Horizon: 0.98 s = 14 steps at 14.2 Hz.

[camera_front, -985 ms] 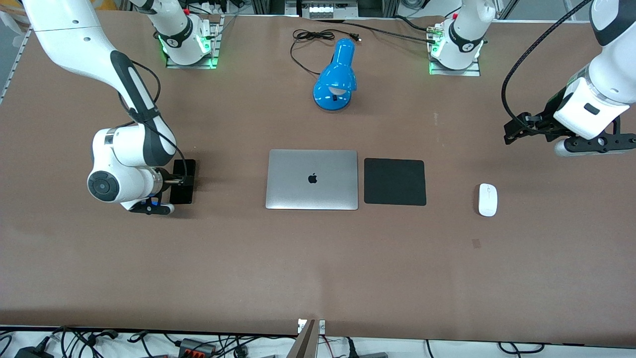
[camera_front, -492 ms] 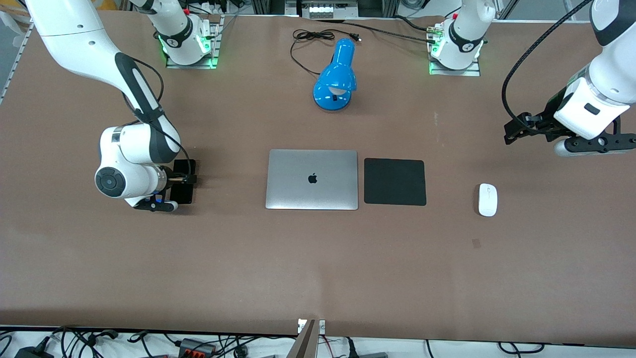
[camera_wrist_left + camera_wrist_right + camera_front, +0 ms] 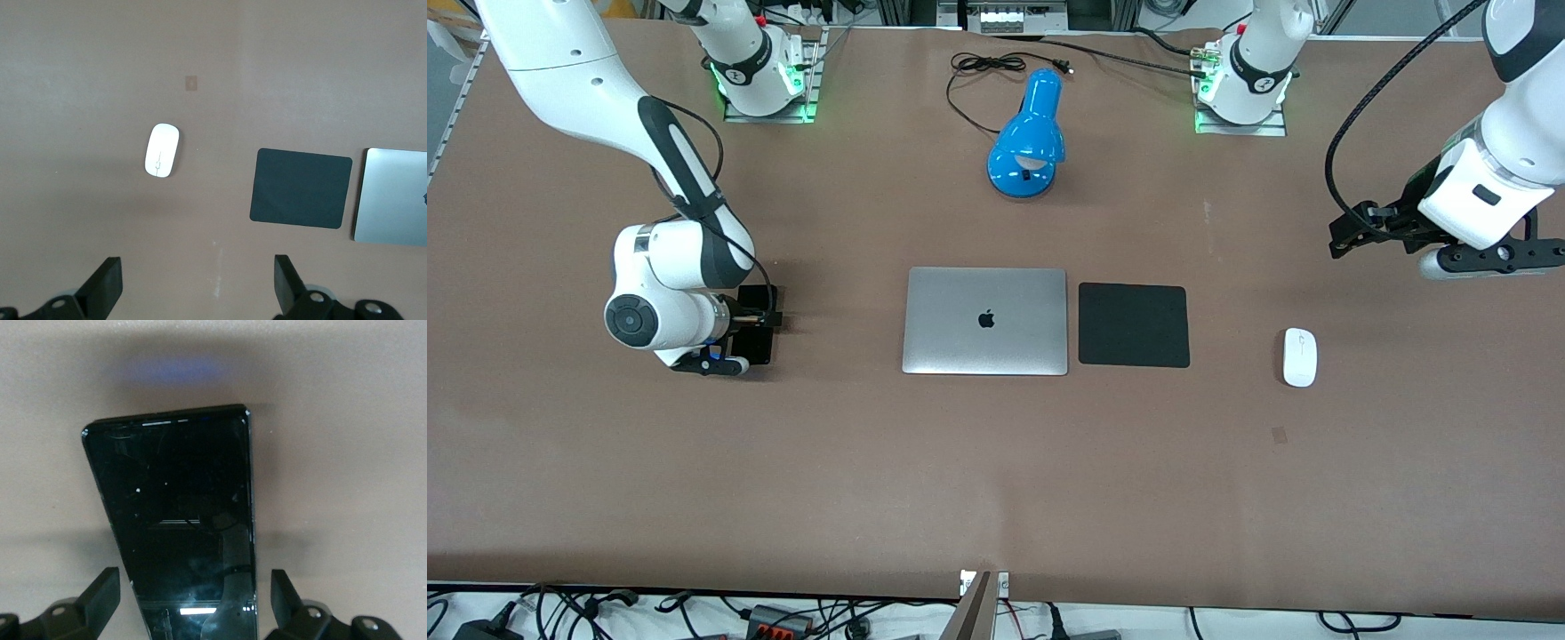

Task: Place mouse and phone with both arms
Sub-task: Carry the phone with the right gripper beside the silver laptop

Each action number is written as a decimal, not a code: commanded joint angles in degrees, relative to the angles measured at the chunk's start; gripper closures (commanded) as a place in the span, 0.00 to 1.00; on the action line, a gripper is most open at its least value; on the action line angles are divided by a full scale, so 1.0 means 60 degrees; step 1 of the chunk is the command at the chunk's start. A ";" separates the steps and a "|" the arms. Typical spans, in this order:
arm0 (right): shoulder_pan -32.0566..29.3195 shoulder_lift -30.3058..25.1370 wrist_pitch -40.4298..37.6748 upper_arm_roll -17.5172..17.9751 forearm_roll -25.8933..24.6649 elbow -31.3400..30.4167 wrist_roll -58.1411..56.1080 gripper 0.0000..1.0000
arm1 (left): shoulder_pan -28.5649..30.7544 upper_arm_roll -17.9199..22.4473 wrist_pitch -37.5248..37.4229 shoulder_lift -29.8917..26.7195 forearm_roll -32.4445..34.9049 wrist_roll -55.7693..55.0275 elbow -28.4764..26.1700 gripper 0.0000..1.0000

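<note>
The black phone [image 3: 757, 347] lies flat on the table toward the right arm's end, beside the laptop. My right gripper [image 3: 767, 317] is low over it and open. In the right wrist view the phone [image 3: 180, 500] lies between the two fingertips of the right gripper [image 3: 193, 587], with a gap on each side. The white mouse [image 3: 1299, 356] lies toward the left arm's end, beside the black mat, and also shows in the left wrist view [image 3: 162, 151]. My left gripper [image 3: 1352, 233] hangs open and empty in the air over bare table [image 3: 198, 277], apart from the mouse.
A closed silver laptop [image 3: 985, 321] lies mid-table with a square black mat [image 3: 1134, 325] beside it, toward the mouse. A blue desk lamp [image 3: 1027, 133] with a black cord lies farther from the front camera than the laptop. The two arm bases stand at the table's edge.
The right arm's wrist has shifted a little toward the laptop over the phone. The left arm, the mouse and the phone have not moved.
</note>
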 commanded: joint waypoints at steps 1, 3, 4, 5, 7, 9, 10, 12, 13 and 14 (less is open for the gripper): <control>-0.0001 -0.0113 0.0437 0.0013 -0.0056 -0.0372 0.0037 0.00 | 0.0067 -0.0039 -0.0157 0.0026 0.0073 0.0027 0.0122 0.00; -0.0016 -0.0113 0.0614 0.0013 -0.0056 -0.0490 0.0037 0.00 | 0.0067 -0.0039 -0.0157 0.0026 0.0073 0.0027 0.0122 0.00; -0.0001 -0.0113 0.0614 0.0013 -0.0056 -0.0491 0.0037 0.00 | 0.0067 -0.0039 -0.0157 0.0026 0.0073 0.0027 0.0122 0.00; -0.0001 -0.0113 0.0614 0.0013 -0.0056 -0.0491 0.0037 0.00 | 0.0067 -0.0039 -0.0157 0.0026 0.0073 0.0027 0.0122 0.00; -0.0016 -0.0127 0.0600 0.0028 -0.0056 -0.0476 0.0023 0.00 | 0.0067 -0.0039 -0.0157 0.0026 0.0073 0.0027 0.0122 0.00; 0.0013 -0.0171 0.0541 0.0028 -0.0012 -0.0476 0.0023 0.43 | 0.0067 -0.0039 -0.0157 0.0026 0.0073 0.0027 0.0122 0.00; -0.0001 -0.0172 0.0541 0.0042 -0.0012 -0.0462 0.0023 0.55 | 0.0067 -0.0039 -0.0157 0.0026 0.0073 0.0027 0.0122 0.00; -0.0001 -0.0186 0.0527 0.0057 0.0003 -0.0462 0.0023 0.65 | 0.0067 -0.0039 -0.0157 0.0026 0.0073 0.0027 0.0122 0.00; 0.0013 -0.0186 0.0512 0.0057 0.0003 -0.0461 0.0037 0.68 | 0.0067 -0.0039 -0.0157 0.0026 0.0073 0.0027 0.0122 0.00; -0.0001 -0.0215 0.0497 0.0217 0.0017 -0.0418 0.0066 0.68 | 0.0067 -0.0039 -0.0157 0.0026 0.0073 0.0027 0.0122 0.00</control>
